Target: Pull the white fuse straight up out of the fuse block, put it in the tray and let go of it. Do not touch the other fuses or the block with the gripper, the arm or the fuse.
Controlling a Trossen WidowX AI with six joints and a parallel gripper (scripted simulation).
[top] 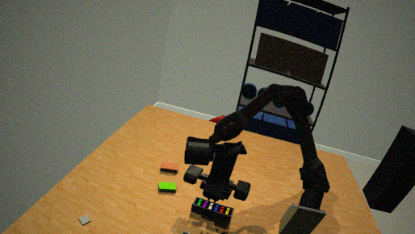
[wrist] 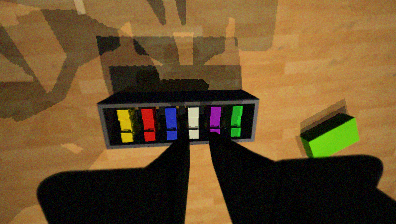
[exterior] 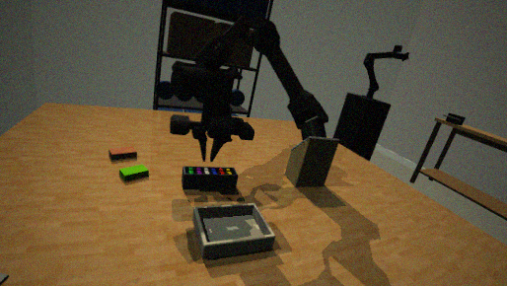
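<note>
- Six fuses stand in one row in the fuse block (wrist: pixel 178 122), and the white fuse (wrist: pixel 193 122) sits fourth from the yellow end, between the blue fuse (wrist: pixel 171 123) and the purple fuse (wrist: pixel 215 120).
- Seen from the wrist, the white fuse lies just ahead of the claw (wrist: pixel 199 146), in line with the gap between the two fingertips; it is seated in its slot, so nothing of the task looks done yet.
- The claw holds nothing: its fingers stand narrow, with a slim gap between them and only the surface (wrist: pixel 310 60) showing through.
- From the side view the claw (exterior: pixel 209 157) hangs above the block (exterior: pixel 209 178), tips pointing down and apart from the fuses, near but not touching.
- Left to do, by my reading: lower onto the white fuse alone, close on it, lift it straight up, carry it to the tray (exterior: pixel 233 230) and release.
- The tray lies below and on the near side of the block, well short of the claw, and I see nothing in it.
- The gap to the blue and purple neighbours looks tight, so the descent must be centred.
- The arm (exterior: pixel 288 79) reaches up from its base, bends over at the elbow and drops the wrist almost vertical over the block.
- A green brick (wrist: pixel 331 135) lies off to one side of the claw, clear of the work.
</note>
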